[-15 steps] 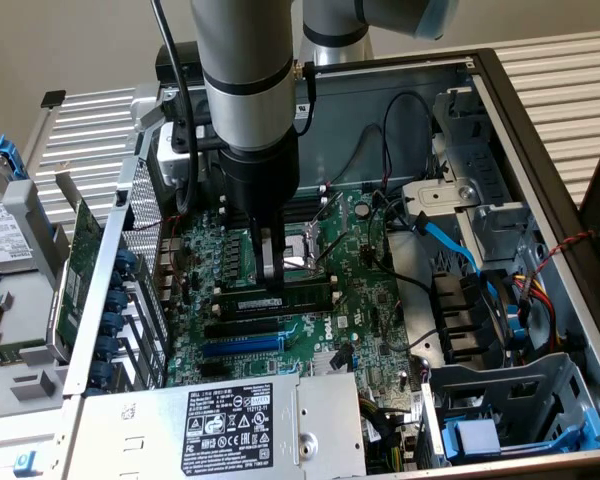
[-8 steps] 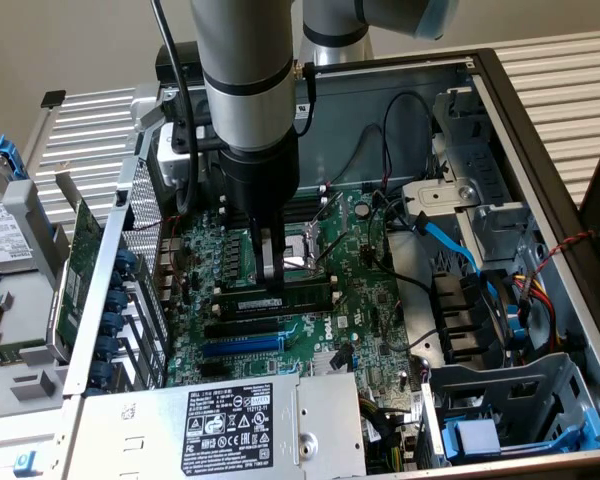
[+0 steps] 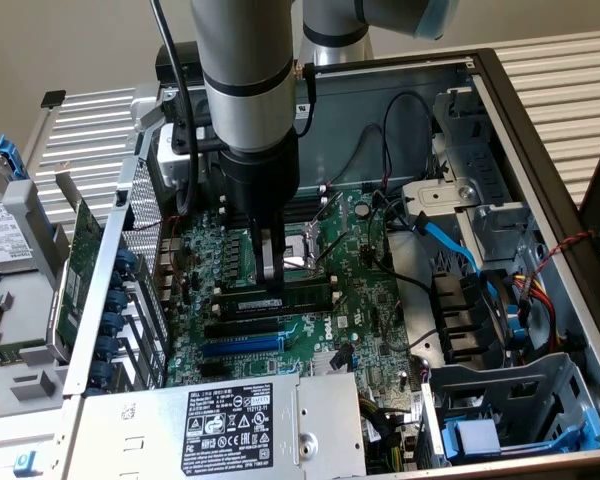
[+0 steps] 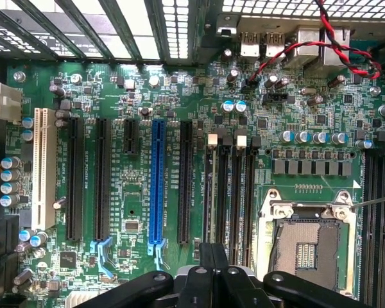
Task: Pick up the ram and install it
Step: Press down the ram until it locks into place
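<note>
fingers (image 3: 273, 282) pressed together sit right over the ram (image 3: 276, 298), whose long axis runs left-right on the motherboard (image 3: 380, 300), touching its top edge.

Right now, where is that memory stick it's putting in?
In the exterior view the ram lies along a motherboard slot mid-picture, directly under the tool, just below the open CPU socket.

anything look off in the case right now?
Nothing damaged or spilled. The CPU socket sits bare, with no cooler on it. A blue cable hangs loose across the case. The ram lies level along its slot under the shut gripper.
</note>
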Controlling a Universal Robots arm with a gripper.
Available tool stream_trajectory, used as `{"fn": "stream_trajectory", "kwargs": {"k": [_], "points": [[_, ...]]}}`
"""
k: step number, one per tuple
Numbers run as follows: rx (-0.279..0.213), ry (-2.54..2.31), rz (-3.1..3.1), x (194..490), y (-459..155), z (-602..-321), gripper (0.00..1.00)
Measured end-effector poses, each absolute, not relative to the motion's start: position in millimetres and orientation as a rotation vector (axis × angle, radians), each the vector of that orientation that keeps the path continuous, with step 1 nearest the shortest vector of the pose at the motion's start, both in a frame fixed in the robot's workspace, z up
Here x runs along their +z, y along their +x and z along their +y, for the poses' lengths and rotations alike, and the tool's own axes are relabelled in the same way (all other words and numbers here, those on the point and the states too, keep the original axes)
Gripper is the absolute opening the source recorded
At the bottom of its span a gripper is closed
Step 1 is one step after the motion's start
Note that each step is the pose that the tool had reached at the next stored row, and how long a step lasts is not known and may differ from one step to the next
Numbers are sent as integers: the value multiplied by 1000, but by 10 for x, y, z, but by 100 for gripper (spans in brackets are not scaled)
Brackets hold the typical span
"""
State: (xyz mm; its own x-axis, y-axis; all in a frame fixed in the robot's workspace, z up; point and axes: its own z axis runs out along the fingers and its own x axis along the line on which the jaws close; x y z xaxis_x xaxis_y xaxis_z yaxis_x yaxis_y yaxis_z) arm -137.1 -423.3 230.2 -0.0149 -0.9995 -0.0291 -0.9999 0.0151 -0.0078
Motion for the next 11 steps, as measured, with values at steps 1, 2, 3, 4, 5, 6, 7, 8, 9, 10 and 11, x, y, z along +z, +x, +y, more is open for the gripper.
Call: {"fn": "stream_trajectory", "kwargs": {"k": [1, 2, 3, 4, 5, 6, 7, 8, 9, 10, 11], "points": [[23, -2186, 2219, 2303, -1371, -4234, 11], [23, -2186, 2219, 2303, -1372, -4234, 11], [23, -2186, 2219, 2302, -1372, -4234, 11], [23, -2187, 2219, 2302, -1373, -4234, 11], [23, -2187, 2219, 2301, -1373, -4235, 11], [23, -2187, 2219, 2299, -1375, -4235, 11], [23, -2187, 2219, 2297, -1377, -4235, 11], [23, -2186, 2219, 2295, -1378, -4235, 11], [23, -2187, 2219, 2293, -1379, -4235, 11], [24, -2186, 2219, 2290, -1379, -4234, 11], [24, -2186, 2219, 2288, -1379, -4234, 11]]}}
